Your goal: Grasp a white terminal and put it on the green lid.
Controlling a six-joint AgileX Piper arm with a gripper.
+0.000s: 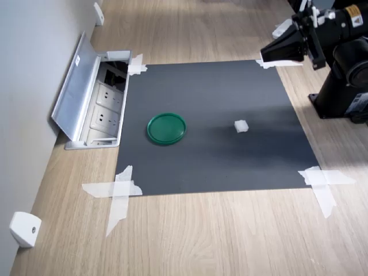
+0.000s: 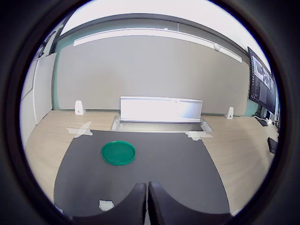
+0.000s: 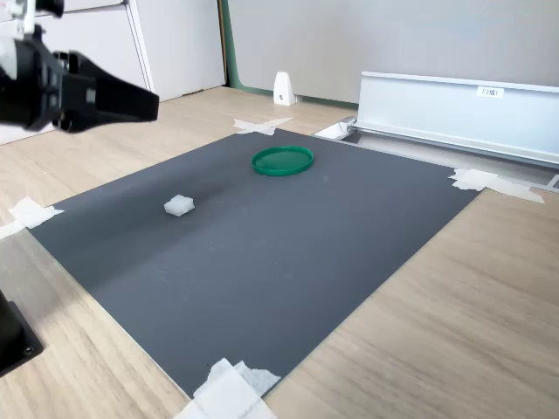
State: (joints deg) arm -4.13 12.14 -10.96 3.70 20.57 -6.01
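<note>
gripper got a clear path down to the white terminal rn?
Probably yes. The white terminal sits alone on the dark mat, well apart from the green lid, with nothing over or beside it. The gripper hangs above the mat's edge, fingers shut, so it would need to open first.

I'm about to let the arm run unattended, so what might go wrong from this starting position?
The white terminal is tiny and loose on the smooth dark mat; the hand, which looks shut and raised off to one side, may nudge it away if it opens late. The green lid has a raised rim, so a drop near its edge might bounce out. The open socket box sits just beyond the lid; overshooting could lose the piece there.
</note>
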